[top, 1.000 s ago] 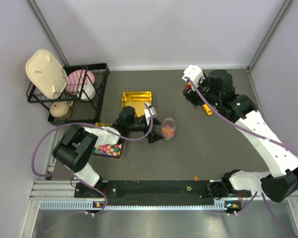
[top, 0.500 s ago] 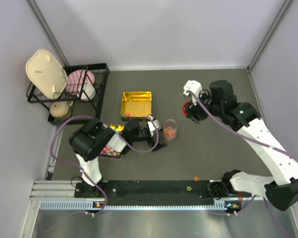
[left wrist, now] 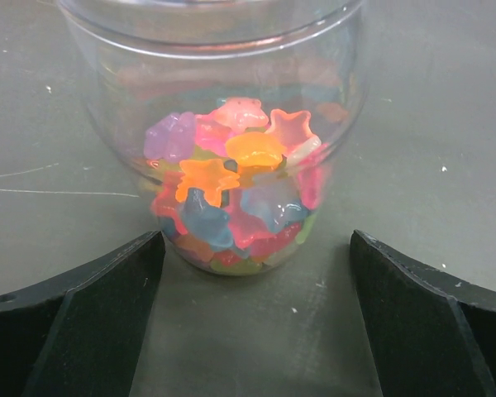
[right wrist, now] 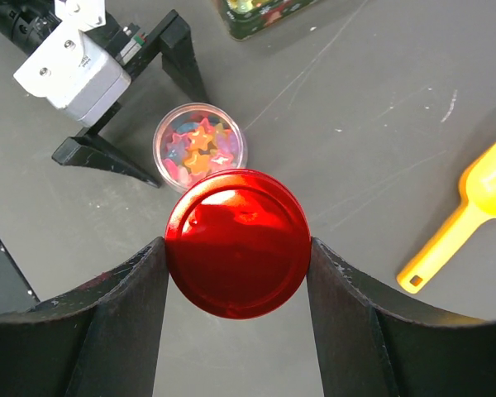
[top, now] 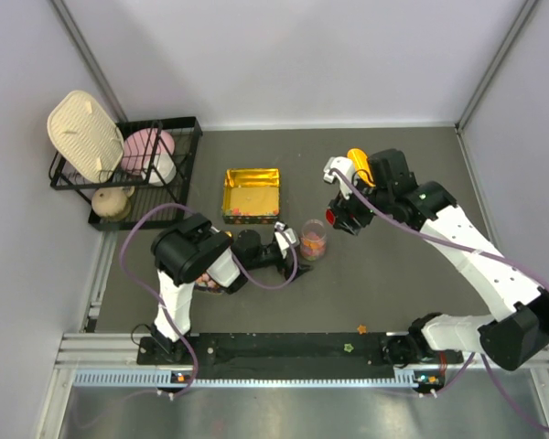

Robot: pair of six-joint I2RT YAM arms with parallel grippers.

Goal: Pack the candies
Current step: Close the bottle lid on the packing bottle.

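Mostly star-shaped candies (left wrist: 252,150), translucent, multi-col.

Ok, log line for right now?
left fingers: open, jar just ahead | right fingers: shut on lid, off jar | jar: candies inside, uncapped | scoop: idle

1. We can read no text, label, brand or number in any view.
2. The jar (left wrist: 223,124) and the lid (right wrist: 236,244) show us plain surfaces only.
3. Small marks on the rail (top: 284,352) are too tiny for us to read.
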